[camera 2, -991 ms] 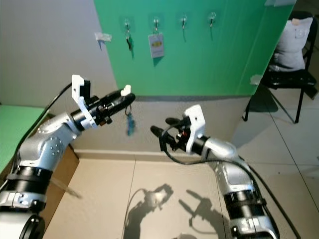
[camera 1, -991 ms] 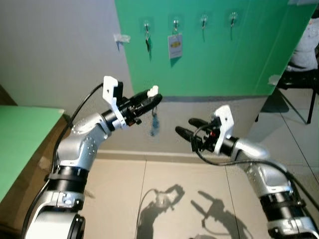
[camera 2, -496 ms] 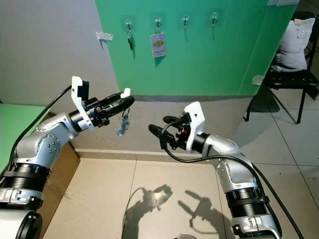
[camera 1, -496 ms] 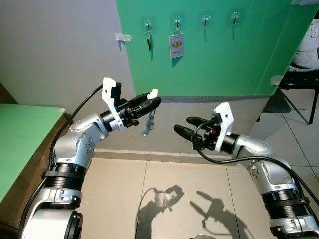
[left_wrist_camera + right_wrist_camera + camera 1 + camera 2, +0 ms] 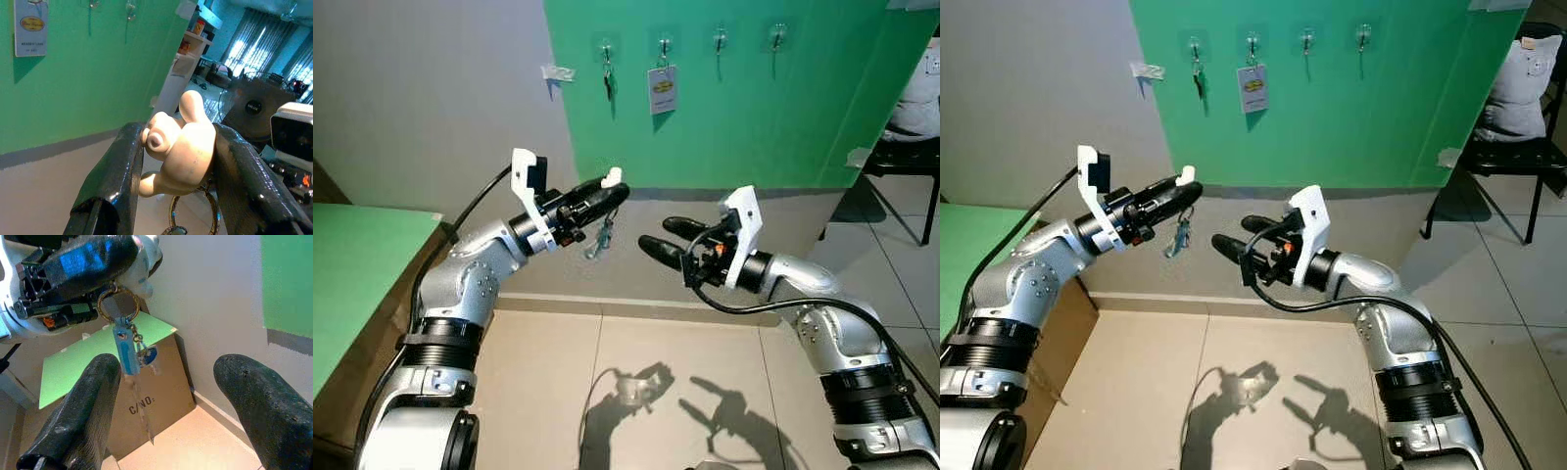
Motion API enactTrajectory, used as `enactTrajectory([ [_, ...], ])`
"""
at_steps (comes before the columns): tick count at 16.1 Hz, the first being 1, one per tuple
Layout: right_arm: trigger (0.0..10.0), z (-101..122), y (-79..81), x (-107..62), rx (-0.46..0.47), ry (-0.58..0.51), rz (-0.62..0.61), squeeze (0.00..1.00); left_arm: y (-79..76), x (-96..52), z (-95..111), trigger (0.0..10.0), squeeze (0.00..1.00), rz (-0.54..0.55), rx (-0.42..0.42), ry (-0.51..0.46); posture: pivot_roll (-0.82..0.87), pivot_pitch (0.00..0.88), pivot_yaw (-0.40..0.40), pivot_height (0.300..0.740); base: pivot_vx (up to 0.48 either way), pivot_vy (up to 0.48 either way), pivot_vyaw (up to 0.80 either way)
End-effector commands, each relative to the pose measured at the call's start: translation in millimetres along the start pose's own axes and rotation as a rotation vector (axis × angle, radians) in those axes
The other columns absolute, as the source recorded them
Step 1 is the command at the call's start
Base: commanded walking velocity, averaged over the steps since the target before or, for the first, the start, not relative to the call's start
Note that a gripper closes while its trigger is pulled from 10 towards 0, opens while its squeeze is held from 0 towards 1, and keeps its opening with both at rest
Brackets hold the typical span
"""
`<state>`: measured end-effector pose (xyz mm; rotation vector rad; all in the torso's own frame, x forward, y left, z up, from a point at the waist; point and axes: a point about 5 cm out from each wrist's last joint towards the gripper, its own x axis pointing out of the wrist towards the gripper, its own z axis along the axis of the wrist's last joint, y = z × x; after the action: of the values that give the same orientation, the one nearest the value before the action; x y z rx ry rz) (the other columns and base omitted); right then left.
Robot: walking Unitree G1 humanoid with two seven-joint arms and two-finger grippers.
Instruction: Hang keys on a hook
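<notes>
Green paneling (image 5: pixel 754 117) covers the upper wall ahead, carrying a row of four hooks: from the left, one with dark keys (image 5: pixel 606 78), one with a white tag (image 5: pixel 662 86), then two bare hooks (image 5: pixel 720 41) and (image 5: pixel 777 37). At far left a green-topped table (image 5: pixel 352 264) stands against the grey wall, with a cardboard box (image 5: pixel 146 406) lettered in black beneath it; what the box holds cannot be told. Left gripper (image 5: pixel 603 194) is clenched on a cream figurine keychain (image 5: pixel 178 144), so the keys (image 5: pixel 1176 238) dangle from its ring below the fingertips, well short of the hooks. Right gripper (image 5: pixel 668 238) hovers just beside the bunch, fingers spread and empty. Doing this well probably means steadying the swinging ring, lifting it level with a bare hook, and letting the ring slide fully over the prong before the grip loosens
</notes>
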<state>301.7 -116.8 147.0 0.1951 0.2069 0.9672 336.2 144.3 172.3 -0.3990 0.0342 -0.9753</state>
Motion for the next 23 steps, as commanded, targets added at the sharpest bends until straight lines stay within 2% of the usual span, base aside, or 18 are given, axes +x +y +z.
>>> enactTrajectory([
  [1, 10.0, 6, 5.3, 4.1, -0.016, -0.010, 0.024, 0.00, 0.1, 3.0, 9, 0.0, 0.00, -0.009, 0.007, -0.015, -0.22, 0.000, 0.092, 0.740, 0.000, 0.000, 0.00],
  [5, 10.0, -4, 3.1, 5.7, -0.049, 0.028, -0.011, 0.00, -2.3, 6.3, 17, 0.0, 0.00, -0.021, -0.020, -0.063, -0.22, 0.000, 0.093, 0.740, 0.000, 0.000, 0.00],
  [7, 10.0, -4, 5.1, 7.2, -0.043, 0.024, -0.004, 0.00, -4.3, 7.2, 27, 0.0, 0.00, -0.053, -0.096, -0.137, -0.22, 0.000, 0.096, 0.740, 0.000, 0.000, 0.00],
  [9, 10.0, -4, 5.1, 7.2, -0.039, 0.020, -0.005, 0.00, -3.2, 5.5, 40, 0.0, 0.00, -0.089, -0.226, -0.257, -0.22, 0.000, 0.102, 0.740, 0.000, 0.000, 0.00],
  [15, 10.0, 1, 5.1, 6.9, -0.023, -0.009, -0.015, 0.00, -3.8, 3.6, 47, 0.0, 0.00, -0.141, -0.399, -0.372, -0.23, 0.000, 0.108, 0.740, 0.000, 0.000, 0.00],
  [19, 10.0, 8, 1.8, 7.6, -0.021, -0.054, -0.045, 0.00, -6.2, 3.3, 46, 0.0, 0.00, -0.152, -0.413, -0.360, -0.23, 0.000, 0.109, 0.740, 0.000, 0.000, 0.00],
  [23, 10.0, 31, -1.7, 1.8, 0.120, -0.157, 0.020, 0.00, -16.1, 4.5, 38, 0.0, 0.00, -0.202, -0.409, -0.280, -0.23, 0.000, 0.112, 0.740, 0.000, 0.000, 0.00],
])
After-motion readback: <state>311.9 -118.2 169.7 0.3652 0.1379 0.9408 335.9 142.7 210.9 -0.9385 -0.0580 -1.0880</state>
